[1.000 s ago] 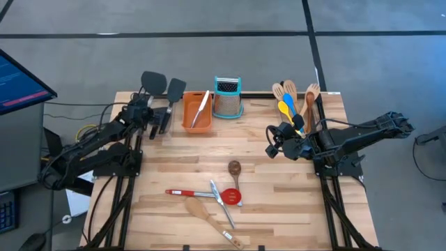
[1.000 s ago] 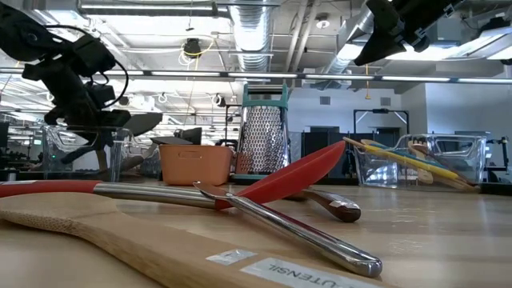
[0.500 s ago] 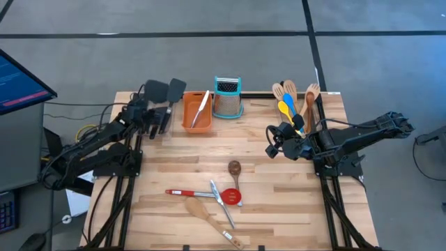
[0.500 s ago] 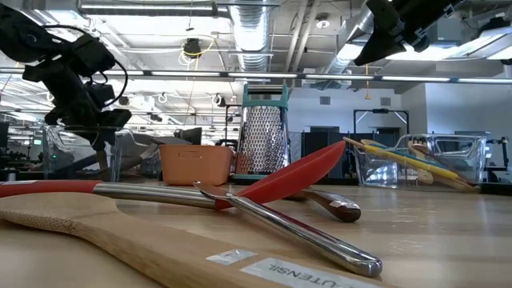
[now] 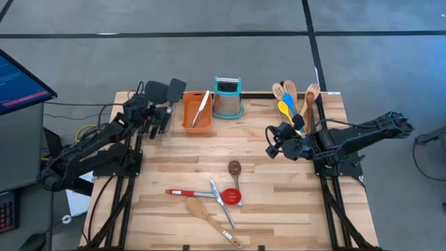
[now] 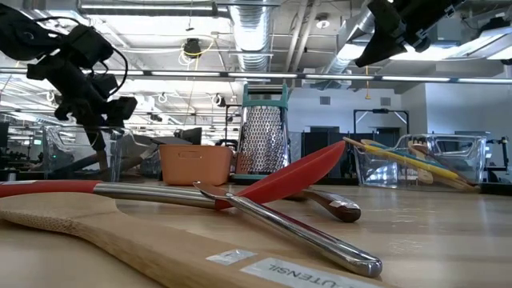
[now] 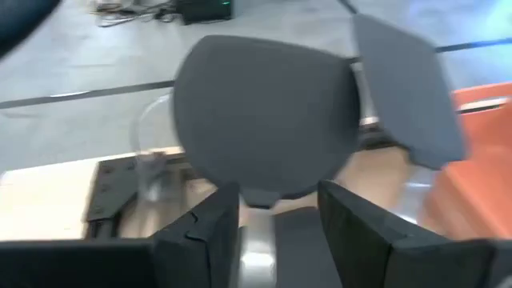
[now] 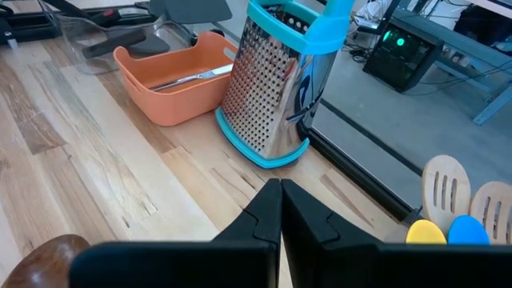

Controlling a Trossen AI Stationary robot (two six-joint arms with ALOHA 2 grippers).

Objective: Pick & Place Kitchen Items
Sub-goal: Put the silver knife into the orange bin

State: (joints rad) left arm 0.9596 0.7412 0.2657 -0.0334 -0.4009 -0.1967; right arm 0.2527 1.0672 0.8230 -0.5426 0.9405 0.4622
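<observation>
Left tool (image 5: 159, 118) was closing around a black turner's handle at the desk's (image 5: 279, 188) 10 o'clock; the turner (image 5: 155, 89) still rested in the clear bin there. Right tool (image 5: 272, 141) stayed clenched, idle at 3 o'clock.

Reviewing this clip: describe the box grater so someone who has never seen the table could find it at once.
Start at the far edge of the wooden table, near its middle. There, right beside the orange tray, stands the box grater, upright. It is the only perforated steel tower with a teal top; everything around it is a long-handled utensil or a bin.
</observation>
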